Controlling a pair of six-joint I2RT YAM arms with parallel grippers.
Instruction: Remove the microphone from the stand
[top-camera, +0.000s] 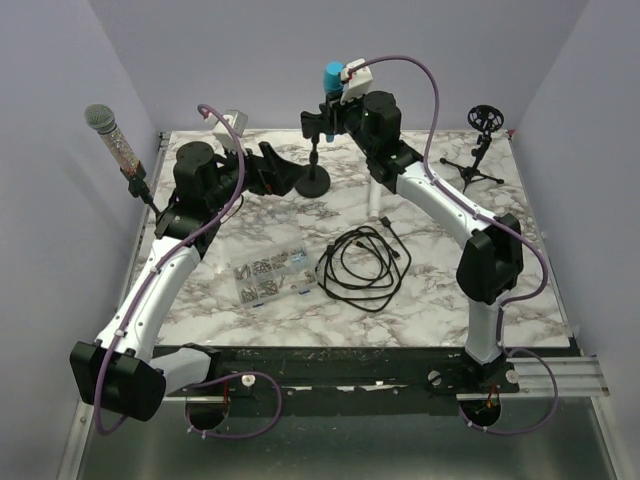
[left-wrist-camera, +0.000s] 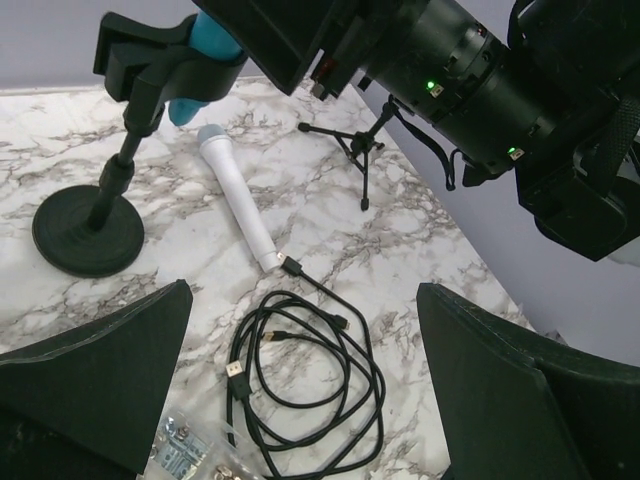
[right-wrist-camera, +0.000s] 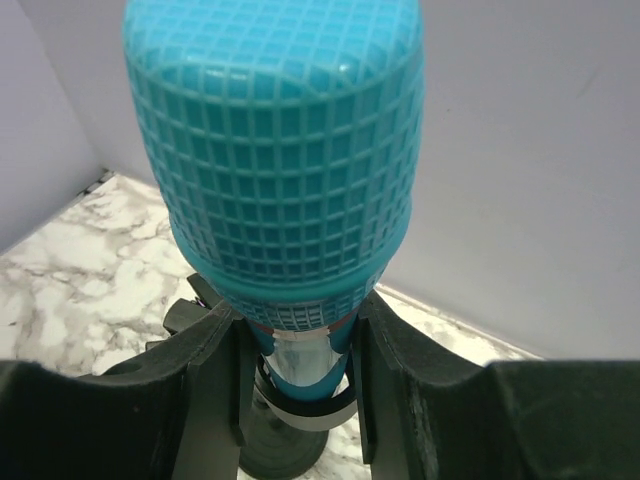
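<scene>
Blue microphone (right-wrist-camera: 270, 170) seated in clip of stand (top-camera: 312, 180), rear centre of table (top-camera: 500, 300). Right gripper (right-wrist-camera: 295, 345) clamped below its head, contact seemingly made. Left gripper (left-wrist-camera: 300, 300) spread wide near stand base.

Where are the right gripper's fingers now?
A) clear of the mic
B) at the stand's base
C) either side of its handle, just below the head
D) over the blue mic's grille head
C: the right wrist view shows the right gripper with one finger each side of the blue microphone, on its handle just under the head; contact is unclear.
</scene>
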